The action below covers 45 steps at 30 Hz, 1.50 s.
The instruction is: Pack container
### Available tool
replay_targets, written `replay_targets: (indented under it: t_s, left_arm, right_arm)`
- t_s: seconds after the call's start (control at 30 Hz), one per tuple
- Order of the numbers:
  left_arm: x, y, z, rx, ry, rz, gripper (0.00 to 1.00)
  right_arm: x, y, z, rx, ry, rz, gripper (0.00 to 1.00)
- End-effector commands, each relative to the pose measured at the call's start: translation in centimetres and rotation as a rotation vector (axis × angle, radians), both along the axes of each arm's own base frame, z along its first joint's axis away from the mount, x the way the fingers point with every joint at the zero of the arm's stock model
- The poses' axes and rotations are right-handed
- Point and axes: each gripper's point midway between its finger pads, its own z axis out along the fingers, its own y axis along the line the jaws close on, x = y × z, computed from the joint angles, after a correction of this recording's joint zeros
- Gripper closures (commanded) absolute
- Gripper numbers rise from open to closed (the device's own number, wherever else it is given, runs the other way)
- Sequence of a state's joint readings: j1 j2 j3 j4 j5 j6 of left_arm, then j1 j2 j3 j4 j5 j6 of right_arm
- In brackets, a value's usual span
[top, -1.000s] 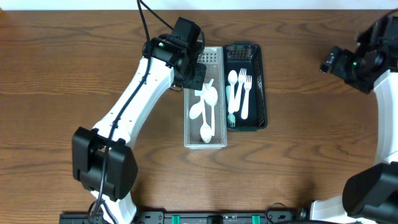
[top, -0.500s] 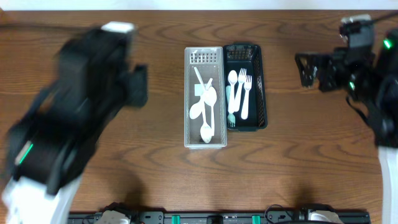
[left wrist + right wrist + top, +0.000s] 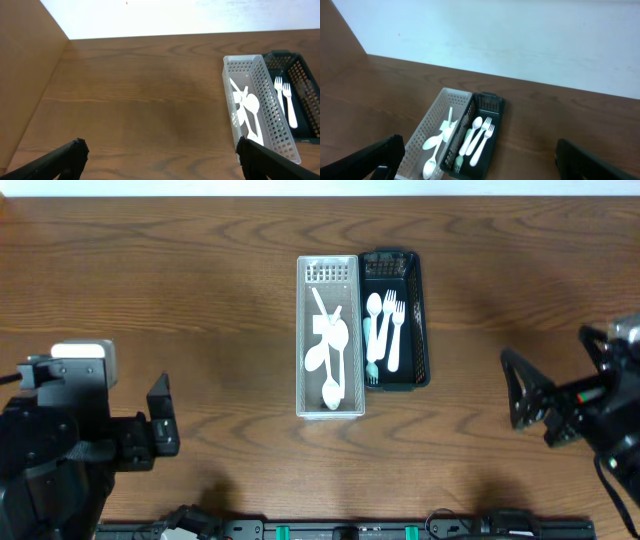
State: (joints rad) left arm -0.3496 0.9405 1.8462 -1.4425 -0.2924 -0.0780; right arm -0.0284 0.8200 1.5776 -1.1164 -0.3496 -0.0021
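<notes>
Left hand (image 3: pixel 160 150) and right hand (image 3: pixel 477 149) hang wide open, empty, over the desk's (image 3: pixel 150 280) near side. Spoons (image 3: pixel 338 336) lie in the white basket (image 3: pixel 301 330), forks (image 3: pixel 395 335) in the dark basket (image 3: pixel 422 330) touching its right.

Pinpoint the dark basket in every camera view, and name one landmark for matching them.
Overhead: dark basket at upper centre, right of the white basket.
Left wrist: dark basket at the right edge, beyond the white basket.
Right wrist: dark basket at bottom centre, right of the white basket.
Shared landmark: the white basket alongside it.
</notes>
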Motion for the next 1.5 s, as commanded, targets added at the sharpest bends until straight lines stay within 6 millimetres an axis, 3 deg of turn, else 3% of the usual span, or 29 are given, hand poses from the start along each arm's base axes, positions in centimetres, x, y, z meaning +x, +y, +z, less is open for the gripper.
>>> replay_targets:
  t_s: [0.0, 0.23, 0.6, 0.9, 1.07, 1.3, 1.47]
  left_arm:
    - [0.1, 0.3, -0.4, 0.021, 0.019, 0.010, 0.02]
    - [0.1, 0.2, -0.4, 0.021, 0.019, 0.010, 0.02]
    - [0.1, 0.2, -0.4, 0.021, 0.020, 0.010, 0.02]
    - [0.1, 0.3, -0.4, 0.021, 0.019, 0.010, 0.02]
    - [0.1, 0.2, -0.4, 0.021, 0.019, 0.010, 0.02]
    - [0.1, 0.2, -0.4, 0.021, 0.020, 0.010, 0.02]
    - [0.1, 0.3, -0.4, 0.021, 0.019, 0.010, 0.02]
  right_arm:
    - [-0.6, 0.4, -0.1, -0.008, 0.004, 0.024, 0.01]
    - [-1.3, 0.4, -1.6, -0.006, 0.074, 0.024, 0.01]
    - [-1.8, 1.7, -1.5, 0.085, 0.101, 0.075, 0.01]
    - [-1.5, -0.7, -2.9, 0.019, 0.145, -0.061, 0.01]
    - [-1.1, -3.9, -4.0, -0.092, 0.132, -0.220, 0.01]
    - [-1.0, -4.9, -8.9, -0.136, 0.023, -0.264, 0.01]
    - [-0.5, -4.7, -15.6, -0.120, 0.022, -0.256, 0.01]
